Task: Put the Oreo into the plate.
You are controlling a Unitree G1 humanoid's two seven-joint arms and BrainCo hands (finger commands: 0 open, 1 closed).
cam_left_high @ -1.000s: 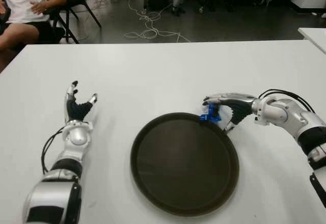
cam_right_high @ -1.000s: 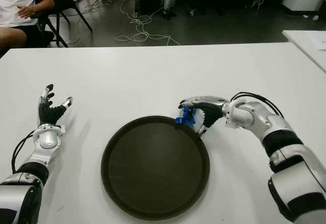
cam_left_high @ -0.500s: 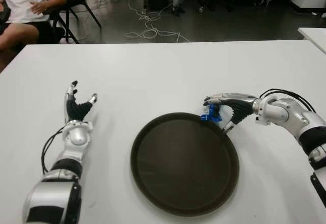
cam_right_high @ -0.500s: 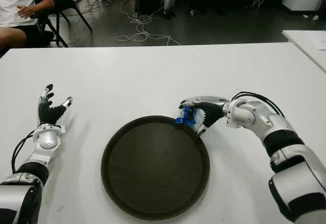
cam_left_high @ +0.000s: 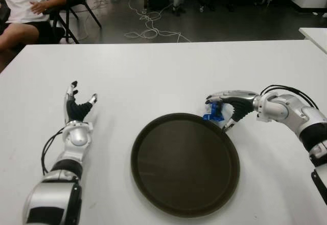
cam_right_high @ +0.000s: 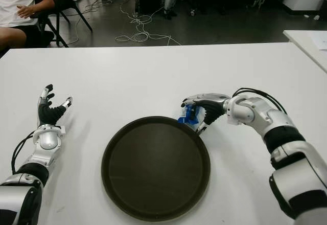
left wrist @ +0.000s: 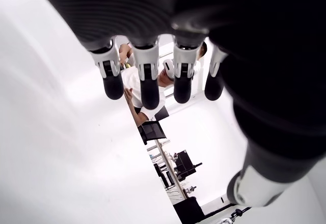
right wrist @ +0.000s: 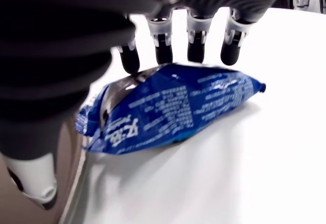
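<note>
A white table (cam_left_high: 163, 71) is backed by a dark floor strewn with cables (cam_left_high: 148, 23), where a seated person (cam_left_high: 23, 5) is cut off at the frame edge. The dark plate (cam_left_high: 185, 166) is seen empty; at its far right rim the blue Oreo pack (cam_right_high: 190, 114) lies on the table by the right hand (cam_right_high: 207, 107), partly hidden under the fingers (right wrist: 196, 40). The left hand (cam_left_high: 76, 110) is shown with fingers spread, holding nothing, left of the plate.

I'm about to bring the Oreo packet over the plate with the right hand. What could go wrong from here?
The blue Oreo packet seems only lightly held by the right hand, so it may slip out. It sits right at the rim of the round dark brown plate, so it could snag the rim. The left hand shows far left, open, not helping.
</note>
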